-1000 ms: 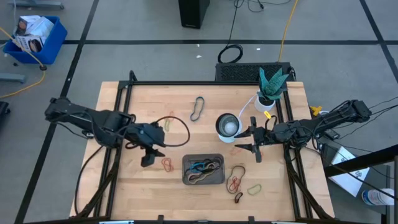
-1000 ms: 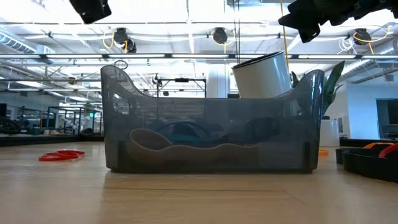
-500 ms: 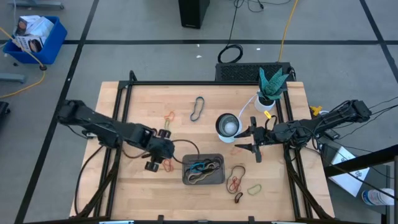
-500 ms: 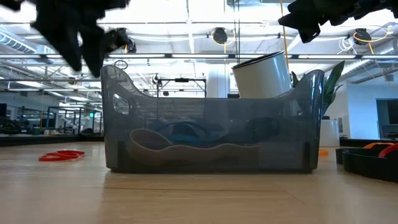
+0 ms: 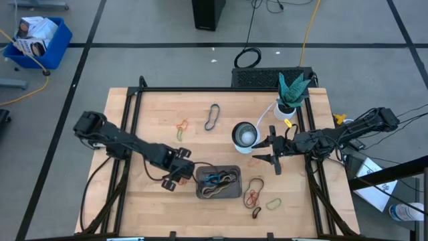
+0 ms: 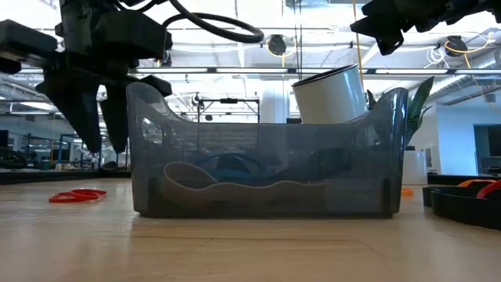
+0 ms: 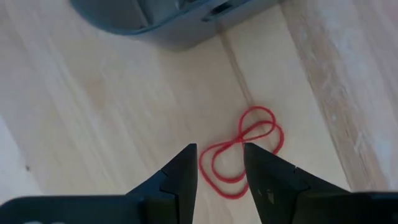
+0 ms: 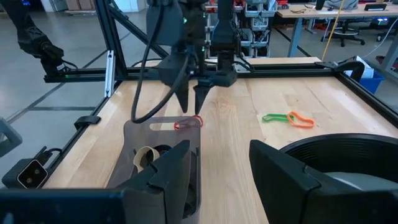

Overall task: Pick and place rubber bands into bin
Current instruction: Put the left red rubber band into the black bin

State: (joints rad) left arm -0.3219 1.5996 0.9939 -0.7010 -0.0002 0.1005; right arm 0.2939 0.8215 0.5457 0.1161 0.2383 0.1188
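Red rubber band [image 7: 239, 152] lies under left end effector [image 7: 221, 165], seemingly untouched.

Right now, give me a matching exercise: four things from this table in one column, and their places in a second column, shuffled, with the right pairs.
Things:
1. red rubber band
2. left gripper
3. right gripper
4. tan rubber band

Places:
A. inside the bin
B. flat on the wood beside the bin's left end
C. beside the white cup
D. open, poised just over the red band

Pairs: 1-B, 2-D, 3-C, 4-A
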